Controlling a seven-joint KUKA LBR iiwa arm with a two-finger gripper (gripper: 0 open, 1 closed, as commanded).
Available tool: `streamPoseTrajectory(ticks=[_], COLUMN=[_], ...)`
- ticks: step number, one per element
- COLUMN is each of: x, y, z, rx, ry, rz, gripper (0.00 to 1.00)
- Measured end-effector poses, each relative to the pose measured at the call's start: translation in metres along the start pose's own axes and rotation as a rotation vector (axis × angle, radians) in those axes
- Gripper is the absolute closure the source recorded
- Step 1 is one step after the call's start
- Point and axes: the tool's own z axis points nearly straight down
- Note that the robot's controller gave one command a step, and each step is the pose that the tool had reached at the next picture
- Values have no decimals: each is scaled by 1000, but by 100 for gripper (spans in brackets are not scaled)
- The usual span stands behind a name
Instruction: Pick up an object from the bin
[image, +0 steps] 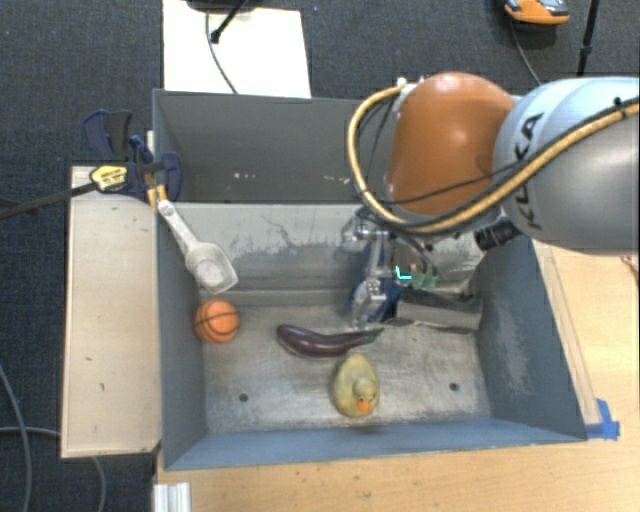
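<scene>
Bin (520, 350): grey metal, open at the top, with a scuffed floor. It held four loose things, each lying apart from the others.
Landmark: the eggplant (322, 341), dark purple, long and slightly curved. It lay flat on the bin floor about the middle, with its green stem end pointing to the view's right.
Arm (585, 170): silver-grey, it reached in from the view's right, beyond the eggplant. It carried an orange cover (450, 130) at the wrist and looped cables (362, 185) around that cover.
Claw (368, 310): it hung down directly over the stem end of the eggplant, close above it. Whether it touched the eggplant could not be told.
Claw state: released or clenched could not be told. The metal parts overlapped one another and the shadow under the wrist.
Task thing: the eggplant was the thing nearest the claw. It rested on the floor and was not lifted.
Duck (356, 387): yellow rubber, with an orange beak. It stood just on the near side of the eggplant, below its right half, close but apart.
Ball (217, 320): orange with dark seams. It lay left of the eggplant, near the bin's left wall.
Scoop (200, 258): white plastic, left of and beyond the eggplant. Its handle ran up toward the far left corner and its bowl lay just beyond the ball.
</scene>
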Motion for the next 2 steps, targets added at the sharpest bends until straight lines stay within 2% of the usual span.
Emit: streamPoseTrajectory(ticks=[1,2], x=[-2,9], y=[0,34], z=[-4,55], rx=[0,0], ry=[-8,-12], rz=[2,-70], gripper=[0,0])
